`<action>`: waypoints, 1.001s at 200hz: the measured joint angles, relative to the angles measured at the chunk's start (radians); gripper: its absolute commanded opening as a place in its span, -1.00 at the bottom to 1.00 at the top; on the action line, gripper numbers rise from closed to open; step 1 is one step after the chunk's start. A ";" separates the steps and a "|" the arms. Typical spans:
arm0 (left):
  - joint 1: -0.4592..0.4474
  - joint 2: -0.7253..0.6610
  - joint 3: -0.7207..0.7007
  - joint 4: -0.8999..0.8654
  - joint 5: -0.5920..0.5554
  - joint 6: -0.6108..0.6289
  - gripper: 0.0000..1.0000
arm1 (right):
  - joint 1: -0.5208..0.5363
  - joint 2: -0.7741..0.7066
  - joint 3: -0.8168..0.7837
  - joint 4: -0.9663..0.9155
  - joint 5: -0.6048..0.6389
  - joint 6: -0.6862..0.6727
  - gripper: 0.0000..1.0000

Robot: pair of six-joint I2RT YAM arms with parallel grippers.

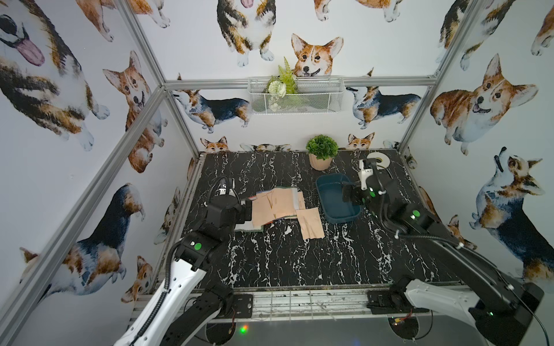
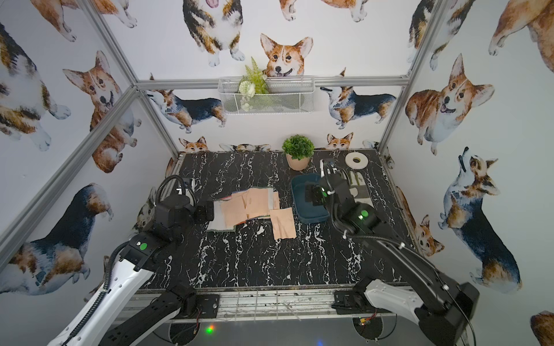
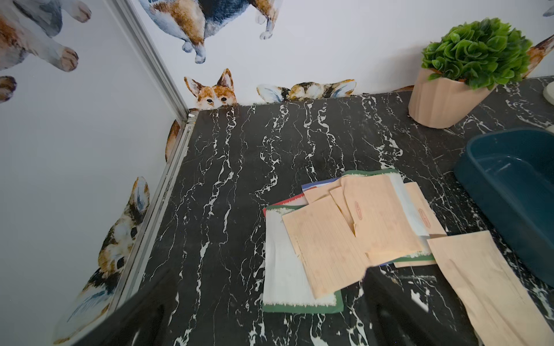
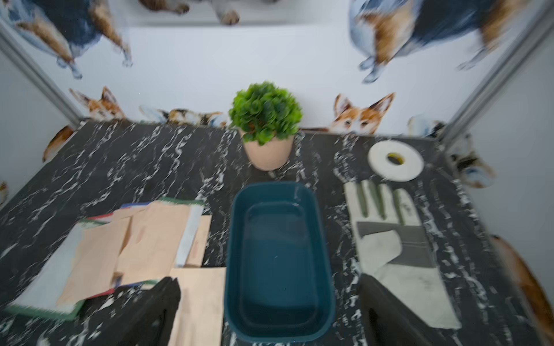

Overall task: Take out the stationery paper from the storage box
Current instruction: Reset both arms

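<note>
Stationery paper [image 1: 280,206] sits on the black marbled table [image 1: 269,257], outside the storage box [image 1: 331,199]: a loose fanned pile mid-table, just left of the box. Mostly peach sheets on top, with white ones bordered green, red and blue poking out underneath. One peach sheet [image 1: 311,223] lies askew at the pile's near right corner, overlapping it, its edge just beside the box's long side; touching or not, cannot tell. Box stands flat, and the right wrist view shows only its bare blue floor. Left gripper [image 1: 247,211] is high in the air near the pile's left edge, jaws spread wide, nothing between them. In the left wrist view both fingers [image 3: 398,305] stand apart, with the pile's near edge below between them. Right gripper [image 1: 347,194] hangs over the box, jaws wide apart, holding nothing. Its wrist view is blurred and frames the box between the two fingers [image 4: 162,308]. White-and-grey glove [image 2: 361,184] lies flat right of the box, tape roll [image 2: 356,160] behind it. Potted plant [image 1: 321,151] stands behind the box by the back wall. Wire basket [image 1: 295,96] hangs on that wall.
</note>
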 measured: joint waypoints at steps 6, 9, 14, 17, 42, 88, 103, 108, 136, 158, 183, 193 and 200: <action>0.000 0.008 -0.037 0.040 0.000 0.006 1.00 | -0.006 -0.058 -0.057 0.026 0.035 -0.024 0.99; 0.000 0.011 -0.060 0.059 0.001 0.010 1.00 | -0.010 -0.083 -0.084 0.037 0.047 -0.035 0.99; 0.001 0.018 -0.093 0.094 0.001 0.018 1.00 | -0.020 -0.130 -0.135 0.062 0.068 -0.058 0.99; 0.001 0.023 -0.117 0.121 0.000 0.023 1.00 | -0.027 -0.159 -0.169 0.083 0.077 -0.074 1.00; 0.001 0.052 -0.288 0.310 -0.006 0.056 1.00 | -0.089 -0.334 -0.420 0.213 0.126 -0.171 0.99; 0.006 0.202 -0.439 0.605 -0.056 0.115 1.00 | -0.202 -0.335 -0.679 0.573 0.276 -0.251 0.99; 0.027 0.225 -0.461 0.683 -0.074 0.135 1.00 | -0.249 -0.227 -0.716 0.690 0.282 -0.251 0.99; 0.036 0.227 -0.469 0.708 -0.075 0.138 1.00 | -0.266 -0.184 -0.734 0.733 0.275 -0.252 0.99; 0.109 0.233 -0.534 0.855 -0.064 0.142 1.00 | -0.336 0.069 -0.792 0.954 0.236 -0.270 0.99; 0.180 0.294 -0.579 0.969 -0.056 0.142 1.00 | -0.395 0.251 -0.795 1.127 0.187 -0.270 0.99; 0.266 0.408 -0.583 1.079 -0.009 0.129 1.00 | -0.433 0.401 -0.769 1.253 0.098 -0.278 0.99; 0.285 0.451 -0.565 1.100 0.011 0.127 1.00 | -0.454 0.459 -0.763 1.316 0.076 -0.282 0.99; 0.290 0.482 -0.553 1.130 0.032 0.127 1.00 | -0.462 0.469 -0.760 1.318 0.059 -0.282 0.99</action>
